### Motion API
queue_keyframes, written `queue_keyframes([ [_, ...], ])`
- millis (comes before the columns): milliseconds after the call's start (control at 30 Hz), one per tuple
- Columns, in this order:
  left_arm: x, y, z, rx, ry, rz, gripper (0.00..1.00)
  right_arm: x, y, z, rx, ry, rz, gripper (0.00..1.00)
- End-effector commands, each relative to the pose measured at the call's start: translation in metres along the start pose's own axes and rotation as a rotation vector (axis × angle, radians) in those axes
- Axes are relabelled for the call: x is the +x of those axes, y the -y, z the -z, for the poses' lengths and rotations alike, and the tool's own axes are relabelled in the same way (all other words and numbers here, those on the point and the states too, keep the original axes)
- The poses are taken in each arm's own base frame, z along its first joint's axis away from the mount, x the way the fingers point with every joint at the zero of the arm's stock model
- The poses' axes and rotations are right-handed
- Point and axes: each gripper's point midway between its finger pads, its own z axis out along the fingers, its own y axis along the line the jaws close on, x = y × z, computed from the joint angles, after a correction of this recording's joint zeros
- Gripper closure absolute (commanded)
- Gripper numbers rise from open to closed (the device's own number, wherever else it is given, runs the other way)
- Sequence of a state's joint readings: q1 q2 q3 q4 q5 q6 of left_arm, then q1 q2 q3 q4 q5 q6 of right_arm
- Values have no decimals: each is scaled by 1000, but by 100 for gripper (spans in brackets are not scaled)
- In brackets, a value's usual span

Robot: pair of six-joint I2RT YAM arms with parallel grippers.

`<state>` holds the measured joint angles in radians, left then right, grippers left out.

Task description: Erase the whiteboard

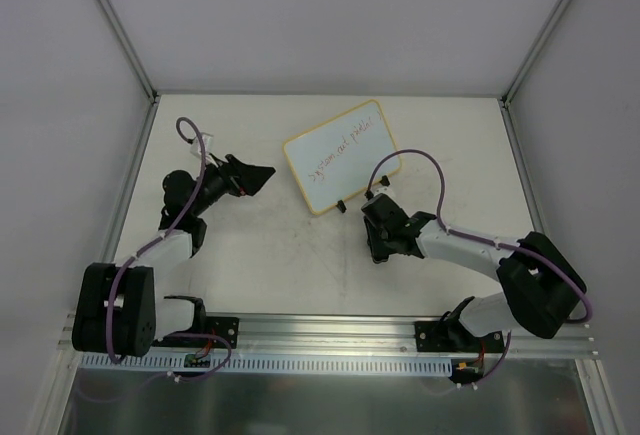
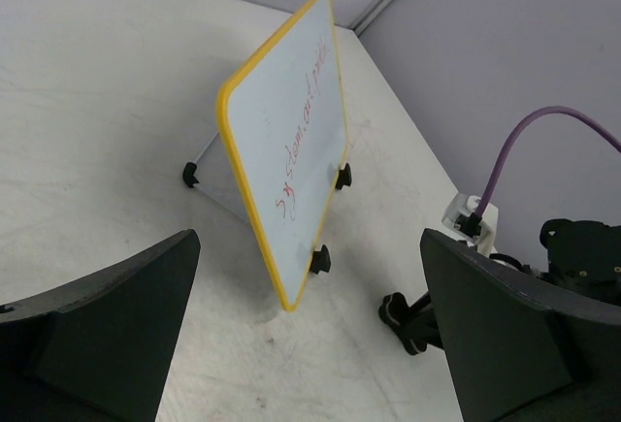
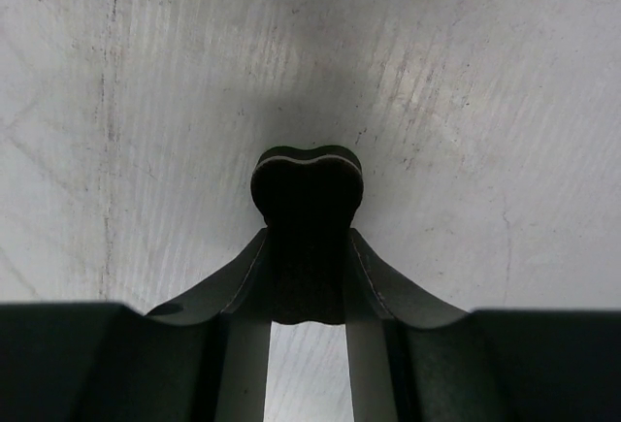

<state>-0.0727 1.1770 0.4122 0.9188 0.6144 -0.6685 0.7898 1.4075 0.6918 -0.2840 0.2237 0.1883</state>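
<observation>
The whiteboard (image 1: pixel 340 155) has a yellow frame and red handwriting. It stands tilted on two black clip feet at the middle of the table. It also shows in the left wrist view (image 2: pixel 291 131). My left gripper (image 1: pixel 252 170) is open and empty, to the left of the board and pointing at it (image 2: pixel 309 276). My right gripper (image 1: pixel 380 245) is just in front of the board's near edge, low over the table. It is shut on a small black eraser block (image 3: pixel 308 184), whose rounded end sticks out past the fingertips (image 3: pixel 369 272).
Metal frame posts (image 1: pixel 120 30) and grey walls stand on both sides of the table. An aluminium rail (image 1: pixel 330 330) runs along the near edge. A purple cable (image 1: pixel 425 160) loops over the right arm near the board's right corner.
</observation>
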Motion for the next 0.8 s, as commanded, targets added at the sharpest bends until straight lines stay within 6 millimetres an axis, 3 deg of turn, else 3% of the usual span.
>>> queue_keyframes([
  [0,-14,21,-12,138,27,-90,1,-17,-8,12,-31,47,13,82],
  [133,-5,13,-24,174,7,-18,1,-48,-11,37,-44,118,37,91],
  [333,-2,0,-38,176,-7,-11,1,-77,-20,62,-83,187,61,100],
  [500,-7,-1,-50,199,-2,-45,1,-114,-35,86,-137,274,65,100],
  [667,-8,-7,-64,208,-20,-39,1,-144,-44,93,-136,318,96,100],
  [767,-10,-14,-73,203,-24,-40,9,-163,-52,101,-148,352,95,100],
])
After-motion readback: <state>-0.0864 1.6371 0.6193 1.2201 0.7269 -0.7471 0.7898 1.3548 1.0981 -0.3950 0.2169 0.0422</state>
